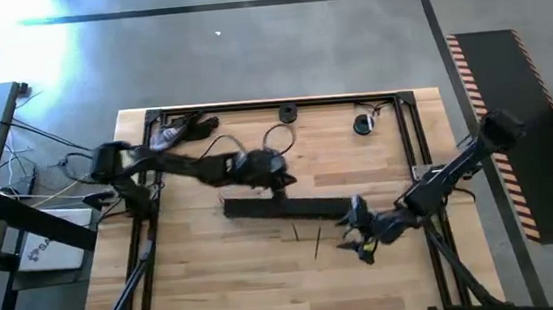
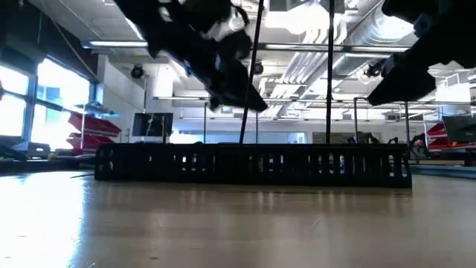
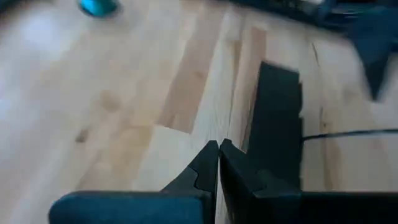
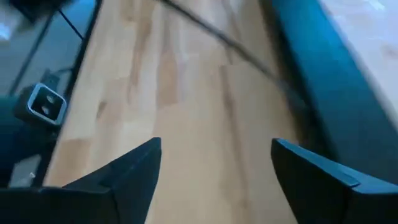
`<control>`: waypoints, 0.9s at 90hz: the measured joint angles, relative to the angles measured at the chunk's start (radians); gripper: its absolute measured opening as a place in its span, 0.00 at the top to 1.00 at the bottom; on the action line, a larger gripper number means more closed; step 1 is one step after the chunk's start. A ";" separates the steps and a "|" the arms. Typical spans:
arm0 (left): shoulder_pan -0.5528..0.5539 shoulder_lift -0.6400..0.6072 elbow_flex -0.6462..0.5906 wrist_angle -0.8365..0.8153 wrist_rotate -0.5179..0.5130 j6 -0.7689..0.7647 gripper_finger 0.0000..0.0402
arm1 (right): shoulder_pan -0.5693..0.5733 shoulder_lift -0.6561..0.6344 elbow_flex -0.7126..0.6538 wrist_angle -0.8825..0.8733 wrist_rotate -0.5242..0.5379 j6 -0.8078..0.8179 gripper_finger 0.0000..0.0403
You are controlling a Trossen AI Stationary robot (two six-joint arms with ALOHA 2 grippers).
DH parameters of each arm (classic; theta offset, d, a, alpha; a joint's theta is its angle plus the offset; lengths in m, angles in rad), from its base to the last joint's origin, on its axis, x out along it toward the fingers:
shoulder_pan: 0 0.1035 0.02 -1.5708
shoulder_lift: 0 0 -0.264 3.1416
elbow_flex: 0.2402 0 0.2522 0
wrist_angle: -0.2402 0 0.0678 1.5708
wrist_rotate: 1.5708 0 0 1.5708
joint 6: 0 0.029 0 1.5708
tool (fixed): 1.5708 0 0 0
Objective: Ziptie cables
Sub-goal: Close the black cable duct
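Hovering above the black strip: left fingers closed empty, right fingers spread wide

Grey concrete floor surrounds the wooden surface; bright windows and exposed ceiling ducts show behind.

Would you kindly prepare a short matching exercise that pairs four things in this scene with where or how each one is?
Things:
1. left gripper
2. right gripper
3. black slotted strip
4. black ring

Places or states:
A. lies flat mid-table between the two arms
B. fingers spread wide over bare wood
C. sits by the table's far edge
D. fingers closed together, next to the strip's middle

Pairs: 1-D, 2-B, 3-A, 4-C
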 joint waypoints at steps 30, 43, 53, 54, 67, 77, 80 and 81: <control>0.050 0.201 0.128 -0.008 0.303 0.015 1.00 | -0.063 0.327 0.156 0.103 0.157 0.055 0.83; 0.050 0.200 0.129 -0.033 0.305 0.021 1.00 | -0.079 0.357 0.209 0.078 0.160 0.050 0.98; 0.050 0.199 0.129 -0.037 0.305 0.047 1.00 | -0.083 0.353 0.216 0.063 0.208 0.052 0.98; 0.050 0.198 0.129 -0.037 0.305 0.049 1.00 | -0.084 0.352 0.216 0.063 0.212 0.051 0.98; 0.051 0.199 0.129 -0.045 0.305 0.063 1.00 | -0.117 0.340 0.215 0.007 0.187 0.124 1.00; 0.051 0.198 0.129 -0.044 0.302 0.077 1.00 | -0.155 0.345 0.216 -0.003 0.162 0.158 1.00; 0.050 0.198 0.129 -0.047 0.301 0.084 1.00 | -0.165 0.349 0.216 -0.003 0.156 0.159 1.00; 0.050 0.198 0.129 -0.049 0.301 0.087 1.00 | -0.168 0.351 0.216 -0.005 0.155 0.159 1.00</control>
